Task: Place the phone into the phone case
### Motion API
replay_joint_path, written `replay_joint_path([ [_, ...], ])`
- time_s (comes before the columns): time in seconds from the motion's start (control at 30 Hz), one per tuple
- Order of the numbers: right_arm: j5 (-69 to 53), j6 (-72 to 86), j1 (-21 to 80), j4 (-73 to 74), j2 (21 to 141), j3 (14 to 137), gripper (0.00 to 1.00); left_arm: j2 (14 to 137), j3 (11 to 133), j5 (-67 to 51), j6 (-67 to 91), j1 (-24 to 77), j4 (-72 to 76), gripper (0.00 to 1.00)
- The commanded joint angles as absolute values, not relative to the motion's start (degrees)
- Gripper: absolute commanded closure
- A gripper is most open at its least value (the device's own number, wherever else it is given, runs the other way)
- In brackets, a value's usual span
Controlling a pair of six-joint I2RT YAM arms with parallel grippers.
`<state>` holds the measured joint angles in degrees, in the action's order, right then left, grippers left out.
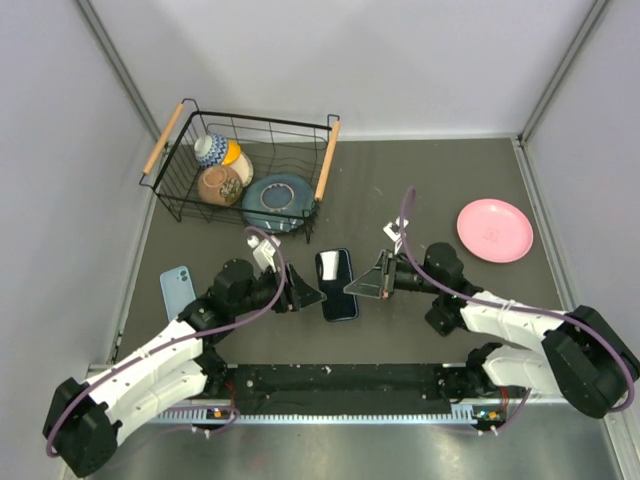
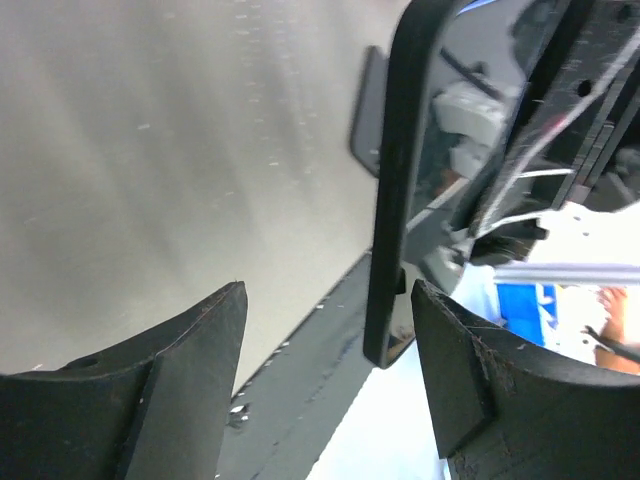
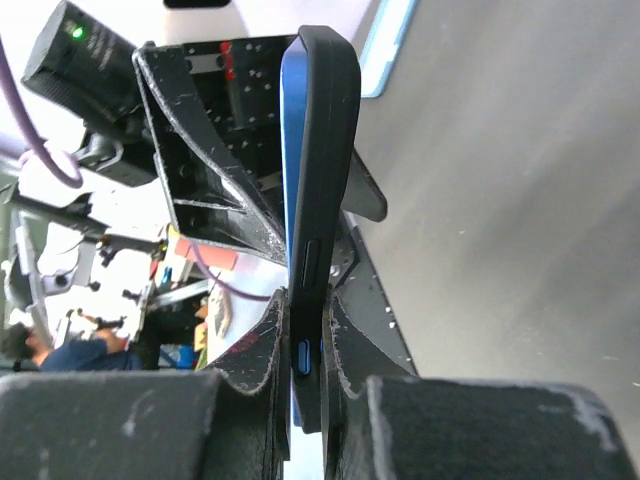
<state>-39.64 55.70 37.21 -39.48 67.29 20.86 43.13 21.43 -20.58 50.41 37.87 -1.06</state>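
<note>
Grey table (image 3: 520,200) backs a phone (image 3: 318,150), long edge held by right jaws.

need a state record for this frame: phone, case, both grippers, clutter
phone: blue phone, screen up, mid-table between the two grippers
case: black case round the phone's back and side; full seating cannot tell
right: right gripper shut on the cased phone's edge
left: left gripper open, phone's other edge in line with the gap, no contact seen
clutter: wire basket holding bowls and a blue plate; pink plate on the right; light blue phone-shaped item on the left
</note>
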Motion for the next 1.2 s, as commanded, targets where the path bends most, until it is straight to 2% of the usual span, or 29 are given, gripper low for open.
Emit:
replay_joint_path([
  [0.0,-46.84,59.49,37.26,-48.95,64.78,20.74,1.00,43.42,20.83,-30.83,53.52,37.71,13.17,0.28],
  [0.27,-46.06,62.84,42.27,-52.82,64.69,19.60,1.00,41.66,17.93,-34.19,56.69,37.88,20.57,0.33],
  [0.3,-45.36,62.93,42.71,-53.17,64.69,19.60,1.00,41.75,18.10,-34.36,56.52,37.88,20.57,0.35],
  [0.4,-44.39,63.54,43.24,-52.82,64.51,19.95,0.98,42.10,18.11,-35.41,56.60,37.97,21.00,0.56],
  [0.47,-43.95,63.72,43.33,-52.47,64.16,19.95,0.91,42.63,18.02,-36.03,56.86,37.88,21.97,0.70],
  [0.5,-43.68,63.72,43.33,-51.86,63.73,20.04,0.86,42.71,17.93,-36.99,57.04,37.88,22.41,0.74],
  [0.53,-43.33,62.76,43.24,-49.33,63.20,20.21,0.75,43.06,17.84,-37.35,56.95,37.88,22.76,0.79],
  [0.57,-42.02,61.97,43.24,-47.48,61.54,20.30,0.68,43.24,17.93,-37.88,56.78,37.88,22.94,0.88],
  [0.63,-39.48,59.00,43.16,-38.29,59.25,21.53,0.52,43.51,17.93,-39.19,56.51,37.88,22.50,0.95],
  [0.67,-37.29,57.76,43.15,-34.93,56.72,22.06,0.48,43.42,17.84,-39.81,56.43,37.88,22.50,1.00],
  [0.73,-35.43,54.16,42.98,-29.73,54.85,24.60,0.38,43.86,17.67,-41.91,56.43,37.88,22.59,1.00],
  [0.83,-33.05,50.03,42.45,-21.46,52.56,28.29,0.29,44.65,17.14,-44.64,56.78,37.88,24.34,1.00],
  [0.97,-32.87,45.09,41.40,-13.03,54.31,32.95,0.24,44.73,16.08,-46.31,58.53,37.88,28.21,1.00],
  [1.17,-38.39,44.39,40.78,-14.50,59.49,35.85,0.18,45.97,16.70,-48.25,60.99,37.88,31.28,1.00],
])
